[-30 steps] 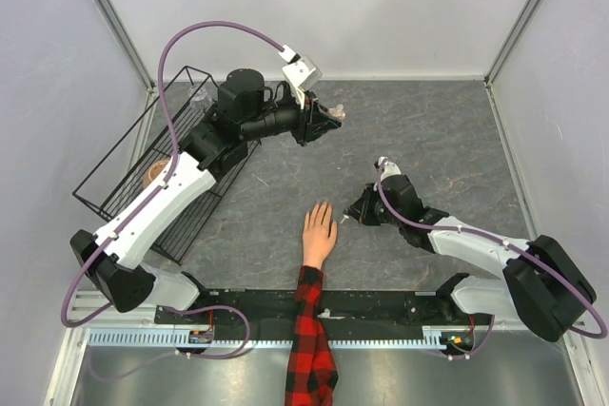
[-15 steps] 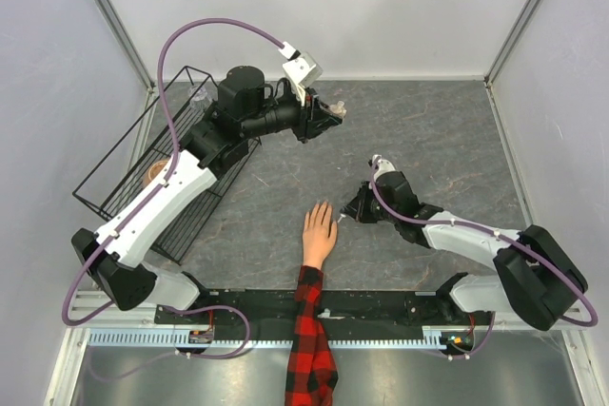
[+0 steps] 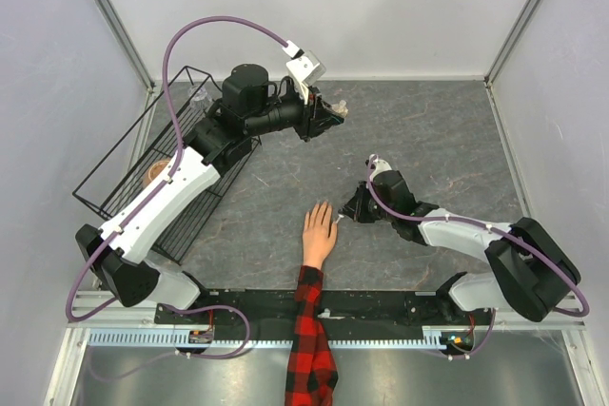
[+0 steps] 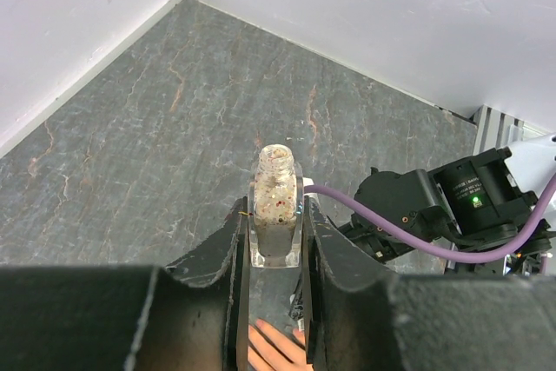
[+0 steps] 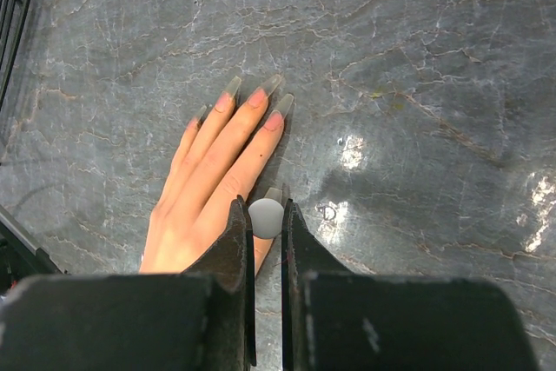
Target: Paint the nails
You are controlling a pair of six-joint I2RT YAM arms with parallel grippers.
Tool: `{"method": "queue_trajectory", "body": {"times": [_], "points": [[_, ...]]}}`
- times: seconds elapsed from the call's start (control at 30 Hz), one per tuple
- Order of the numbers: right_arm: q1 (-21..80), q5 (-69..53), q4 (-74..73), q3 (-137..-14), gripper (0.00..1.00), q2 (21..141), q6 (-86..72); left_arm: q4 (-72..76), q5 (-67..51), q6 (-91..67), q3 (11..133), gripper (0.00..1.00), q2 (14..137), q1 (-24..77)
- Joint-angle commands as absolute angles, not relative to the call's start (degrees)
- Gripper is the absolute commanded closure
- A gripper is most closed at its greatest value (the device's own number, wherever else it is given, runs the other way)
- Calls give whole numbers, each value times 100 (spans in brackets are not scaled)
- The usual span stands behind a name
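Note:
A peach mannequin hand (image 3: 319,232) with a red-and-black plaid sleeve (image 3: 309,339) lies palm down near the table's front edge. Its nails (image 5: 257,97) show pink at the fingertips in the right wrist view. My right gripper (image 3: 344,216) sits low just right of the hand, shut on a small grey round brush cap (image 5: 266,217) that hovers over the thumb; the brush tip is hidden under it. My left gripper (image 3: 333,113) is raised at the back centre, shut on an uncapped clear bottle of glitter polish (image 4: 276,206), which stands upright between the jaws.
A black wire basket (image 3: 124,154) stands along the left side with a brownish round object (image 3: 152,176) inside. White walls close the back and both sides. A black rail (image 3: 381,303) runs along the near edge.
My right gripper has crept left with the cap, closer to the thumb side of the hand. The left arm has drifted slightly right with the bottle.

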State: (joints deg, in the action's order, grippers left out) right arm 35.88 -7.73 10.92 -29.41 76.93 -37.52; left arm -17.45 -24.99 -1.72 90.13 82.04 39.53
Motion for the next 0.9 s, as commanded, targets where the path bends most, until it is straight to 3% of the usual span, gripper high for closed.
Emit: {"method": "queue_trajectory", "body": {"times": [0.0, 0.87], "points": [[3577, -852, 1503, -3129, 100, 7787, -3762, -1556, -2470, -229, 9255, 98, 8183, 3981], [3577, -896, 1652, -3129, 100, 8051, -3929, -1679, -2452, -132, 9220, 98, 8095, 3981]]}}
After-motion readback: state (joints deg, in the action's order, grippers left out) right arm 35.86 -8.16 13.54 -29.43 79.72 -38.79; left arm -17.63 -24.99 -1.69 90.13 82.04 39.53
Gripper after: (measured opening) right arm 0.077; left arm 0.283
